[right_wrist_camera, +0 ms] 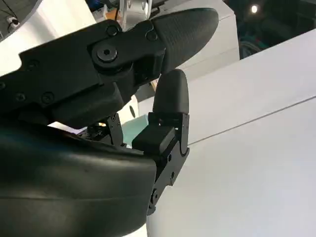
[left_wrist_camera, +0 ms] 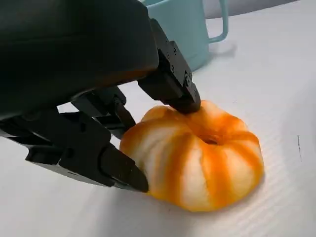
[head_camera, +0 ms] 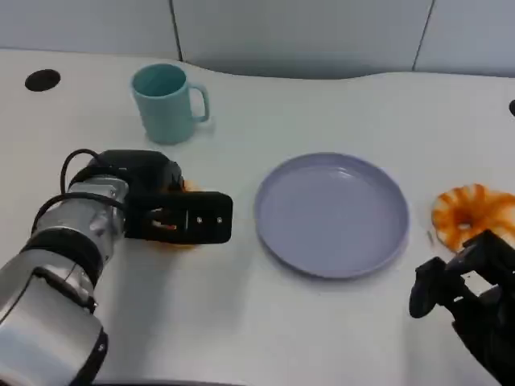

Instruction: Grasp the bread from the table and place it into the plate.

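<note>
Surface: white tabletop [head_camera: 265,322], with pale wall panels behind its far edge.
Right hand: the right hand [head_camera: 467,293] is held well above the near right corner of the tabletop; its black fingers [right_wrist_camera: 170,94] are curled in together and nothing is between them.
Left hand: the left hand [head_camera: 173,211] lies over the left part of the tabletop, reaching toward the middle. In the left wrist view its fingers [left_wrist_camera: 170,81] touch the bread from above and from the side, closing around it.
Bread: the bread [left_wrist_camera: 197,153] is a round orange and cream bun with stripes; it rests on the tabletop under the left hand, left of the plate and apart from it.
Plate: the lavender plate [head_camera: 331,214] stands in the middle of the tabletop, between both hands.
Second bun: another striped bun [head_camera: 473,214] lies near the right edge, just beyond the right hand.
Mug: the teal mug [head_camera: 166,102] stands upright toward the far left, its handle to the right.
Hole: a dark round hole [head_camera: 42,80] is near the far left corner.
</note>
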You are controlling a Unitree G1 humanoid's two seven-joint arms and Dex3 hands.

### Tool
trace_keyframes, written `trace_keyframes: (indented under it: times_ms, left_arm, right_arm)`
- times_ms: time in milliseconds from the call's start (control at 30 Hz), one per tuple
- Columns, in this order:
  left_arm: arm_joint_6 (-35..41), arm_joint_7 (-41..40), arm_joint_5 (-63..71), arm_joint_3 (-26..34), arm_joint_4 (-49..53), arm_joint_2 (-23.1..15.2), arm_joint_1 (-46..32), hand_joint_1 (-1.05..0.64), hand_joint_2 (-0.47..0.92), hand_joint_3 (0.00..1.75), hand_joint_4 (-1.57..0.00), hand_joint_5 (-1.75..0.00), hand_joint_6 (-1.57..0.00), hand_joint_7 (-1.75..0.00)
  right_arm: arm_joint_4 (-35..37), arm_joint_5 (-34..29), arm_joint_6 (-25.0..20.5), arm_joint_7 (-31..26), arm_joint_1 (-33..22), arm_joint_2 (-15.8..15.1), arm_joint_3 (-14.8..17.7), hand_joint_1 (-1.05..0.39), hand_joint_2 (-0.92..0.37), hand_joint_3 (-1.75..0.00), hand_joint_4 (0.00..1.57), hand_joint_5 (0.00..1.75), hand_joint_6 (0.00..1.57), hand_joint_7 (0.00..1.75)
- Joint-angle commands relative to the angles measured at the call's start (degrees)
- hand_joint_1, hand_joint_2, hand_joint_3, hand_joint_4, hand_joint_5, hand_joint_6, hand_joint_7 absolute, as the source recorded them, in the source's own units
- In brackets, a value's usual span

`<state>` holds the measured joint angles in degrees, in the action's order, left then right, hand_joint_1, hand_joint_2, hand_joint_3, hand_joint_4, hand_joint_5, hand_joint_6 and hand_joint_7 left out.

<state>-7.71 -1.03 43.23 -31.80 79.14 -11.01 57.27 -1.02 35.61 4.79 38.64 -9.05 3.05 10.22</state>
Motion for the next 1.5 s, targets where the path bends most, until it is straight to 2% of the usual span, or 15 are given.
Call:
trace_keyframes:
  times_ms: [33, 233, 400, 633, 1500]
  left_arm:
    - [-0.16, -0.01, -0.53, 0.37, 0.14, -0.36, -0.93, 0.04, 0.78, 0.0, -1.04, -0.19, -1.14, -0.09]
    - [-0.45, -2.22, -0.54, 0.28, 0.06, -0.35, -1.1, 0.02, 0.79, 0.0, -1.05, -0.18, -1.13, -0.06]
    - [-0.84, -4.97, -0.76, 0.41, -0.1, -0.26, -1.14, 0.08, 0.71, 0.0, -1.13, -0.23, -1.19, -0.07]
    - [-1.25, -6.8, -0.87, 0.63, -0.21, -0.24, -1.16, 0.13, 0.7, 0.0, -1.16, -0.24, -1.21, -0.06]
    - [-2.99, -16.13, -1.34, 1.48, -0.53, -0.72, -1.33, 0.24, 0.65, 0.0, -1.2, -0.28, -1.25, -0.03]
  right_arm:
    - [-1.04, 0.37, -0.26, -0.43, -0.52, -0.56, -0.15, -0.57, -0.92, -0.07, 0.57, 1.73, 0.66, 1.24]
    - [-0.79, 0.13, 0.21, -0.47, -0.46, -0.59, -0.22, -0.57, -0.92, -0.07, 0.57, 1.75, 0.66, 1.25]
    - [-0.45, 0.46, 0.07, -0.21, -0.31, -0.67, -0.18, -0.56, -0.92, -0.08, 0.56, 1.75, 0.65, 1.26]
    - [-0.03, 0.62, 0.13, 0.08, -0.03, -0.7, -0.09, -0.56, -0.92, -0.08, 0.56, 1.75, 0.65, 1.25]
    - [-0.17, 0.42, -0.01, -0.65, 0.16, -0.67, -0.07, -0.55, -0.92, -0.09, 0.56, 1.75, 0.64, 1.25]
